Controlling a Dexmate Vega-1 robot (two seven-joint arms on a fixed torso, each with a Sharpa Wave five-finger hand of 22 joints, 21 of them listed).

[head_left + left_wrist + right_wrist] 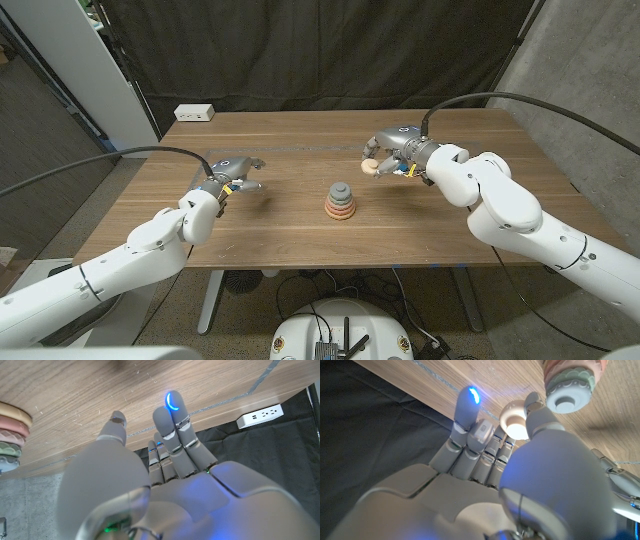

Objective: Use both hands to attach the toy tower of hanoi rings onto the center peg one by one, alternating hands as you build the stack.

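Observation:
A stack of coloured rings stands on the peg at the table's middle, grey piece on top; it also shows as the stack and the stack's edge. My right hand hovers up and to the right of the stack and pinches a small cream ring between thumb and a finger; in the right wrist view the cream ring sits at the fingertips. My left hand is left of the stack, above the table, fingers spread and holding nothing.
A white power strip lies at the table's far left edge, also seen as the power strip. A black curtain hangs behind the wooden table. Cables trail from both arms.

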